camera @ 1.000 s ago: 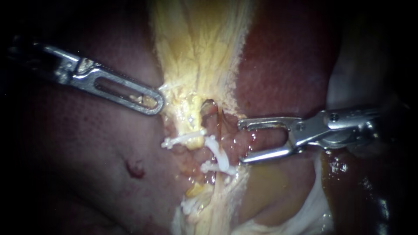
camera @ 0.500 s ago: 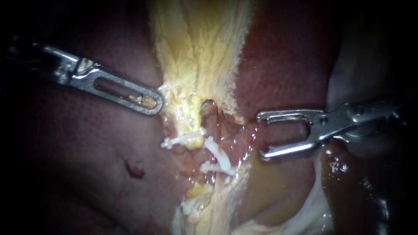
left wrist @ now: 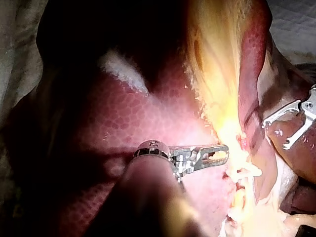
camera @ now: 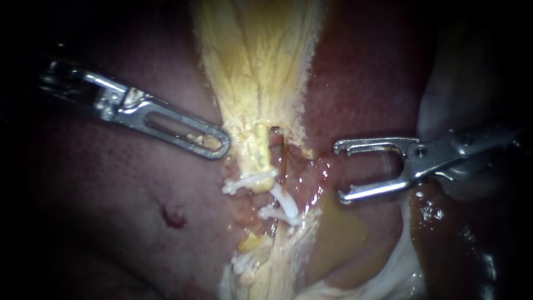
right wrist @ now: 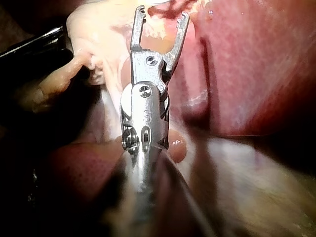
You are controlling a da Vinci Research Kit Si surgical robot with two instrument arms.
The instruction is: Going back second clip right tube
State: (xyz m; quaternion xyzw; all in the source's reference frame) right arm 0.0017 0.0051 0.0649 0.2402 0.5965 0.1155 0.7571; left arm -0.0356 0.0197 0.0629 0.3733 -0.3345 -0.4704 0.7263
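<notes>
Right instrument (camera: 338, 171) has backed off a touch more from the tubes than 0.5 s ago; 1 s ago its tips reached the tissue just beside the clips, and now both are clear of it. Its jaws stand wide and empty, and the right wrist view (right wrist: 163, 14) shows the same open fork with pale tissue just ahead of the tips. Bigger change is on the left instrument (camera: 215, 144): it has advanced toward the right instrument and slightly down. The yellow tissue (camera: 261, 72) moved with it, while the red spot (camera: 173, 215) on the liver (camera: 111, 189) under its shaft has not budged, so the camera held still. Left jaws lie flat together, pinching the edge of that yellow tissue, with a yellow shred showing in the slot; the left wrist view (left wrist: 217, 154) agrees, tip buried at the tissue's edge (left wrist: 217, 74). The right tube (camera: 280, 158) runs between the two instruments, just ahead of the left tip and nearer to it than to the right jaws. It carries two white clips (camera: 284, 203), one slanted and one just below it (camera: 271, 213), touching or nearly so; I can't tell which. Another white clip (camera: 250, 180) sits just past the left tip and has shifted over with the yellow tissue. The clips on the right tube have barely moved. In the left wrist view the right instrument (left wrist: 275, 133) shows well beyond the left tip, open, on the far side of the yellow tissue.
</notes>
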